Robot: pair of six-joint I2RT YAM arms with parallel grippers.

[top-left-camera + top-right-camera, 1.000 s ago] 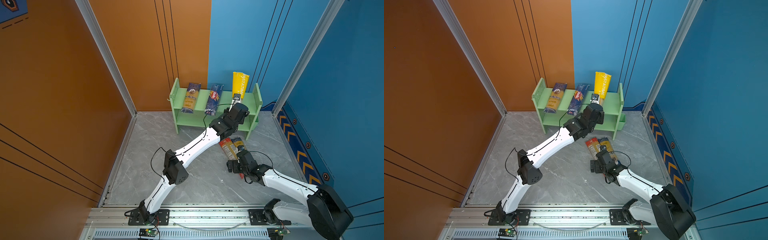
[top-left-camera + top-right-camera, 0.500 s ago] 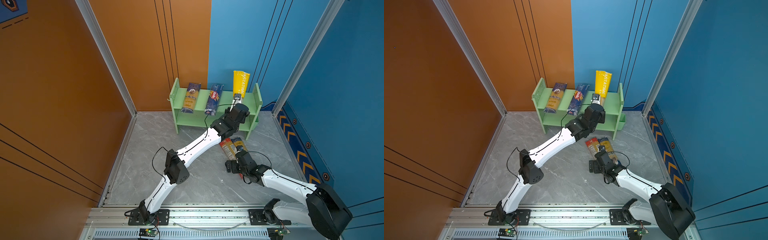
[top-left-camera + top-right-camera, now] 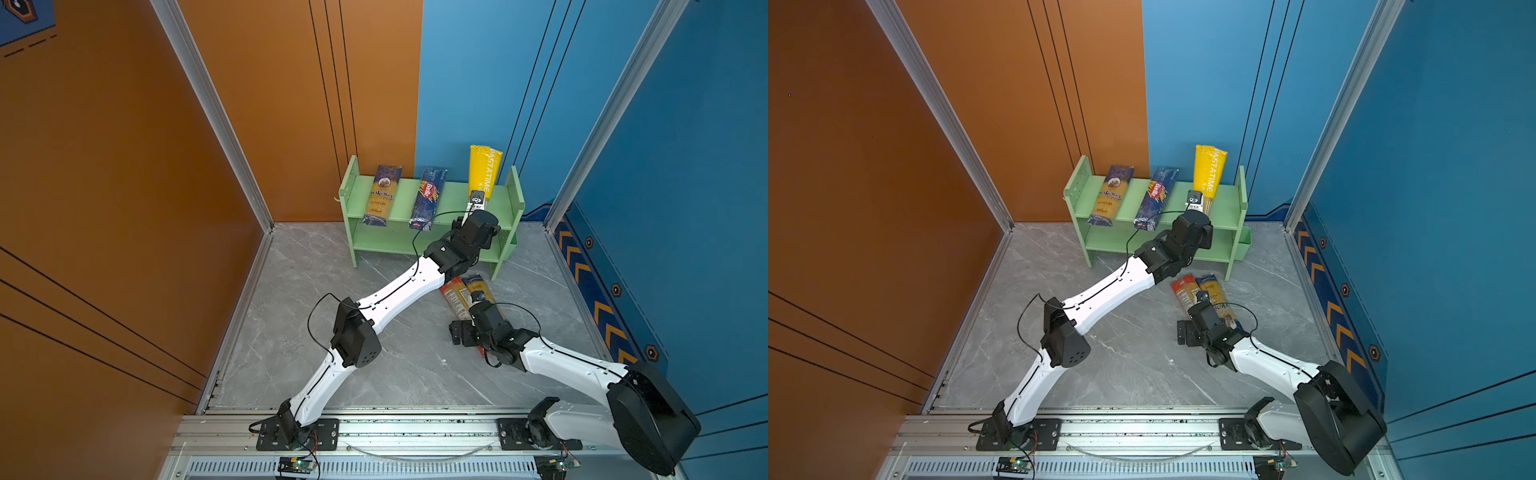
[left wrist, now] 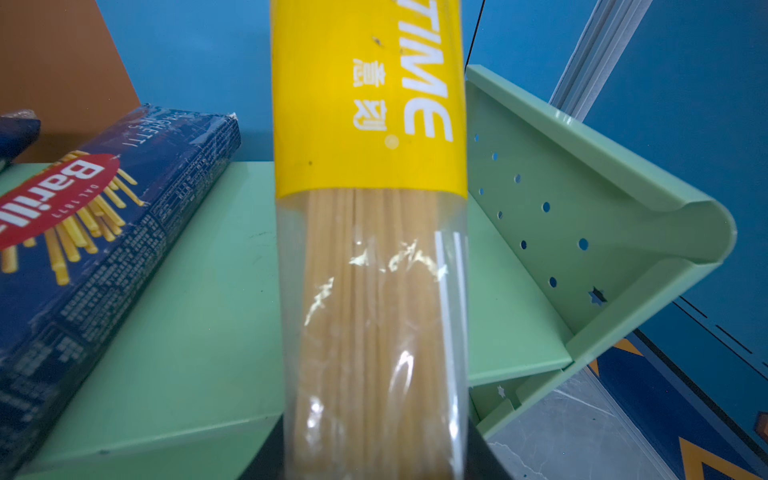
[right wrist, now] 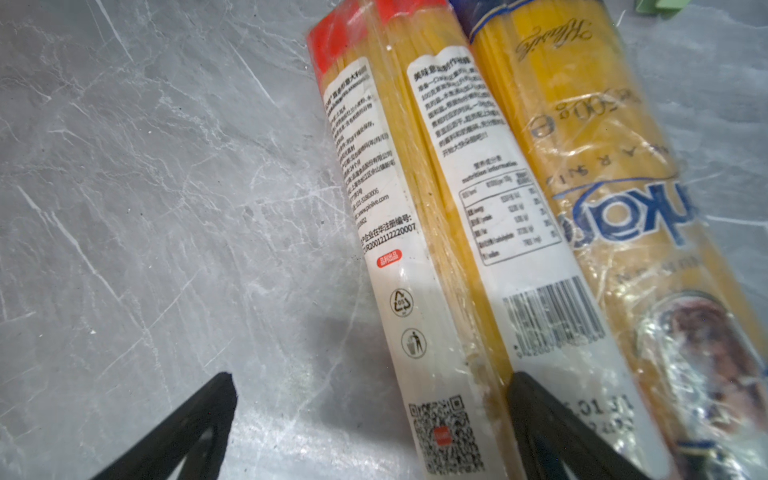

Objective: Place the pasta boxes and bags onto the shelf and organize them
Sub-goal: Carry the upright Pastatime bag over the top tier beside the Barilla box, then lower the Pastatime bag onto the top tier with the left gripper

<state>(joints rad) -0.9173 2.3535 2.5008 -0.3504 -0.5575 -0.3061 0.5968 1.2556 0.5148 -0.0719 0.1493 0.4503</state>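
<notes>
Yellow pack (image 3: 485, 166), both top views: tilted up over green shelf (image 3: 455, 198) top tier, right end; clear end clamped in left pincer (image 3: 478, 198). Left wrist: lower flat, parallel to blue box (image 4: 104, 232). Right wrist: right pincer (image 5: 370, 376) apart, only right finger over red-ended pack (image 5: 415, 208) on floor (image 5: 124, 166); centre before closing.

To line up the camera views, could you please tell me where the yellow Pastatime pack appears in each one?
Top view: the yellow Pastatime pack stands upright at the right end of the shelf's upper tier.
Top view: same place, upper middle.
Left wrist: fills the middle of the picture.
Right wrist: not in it.
Shared landmark: the Barilla pack beside it, in all but the right wrist view.
</notes>
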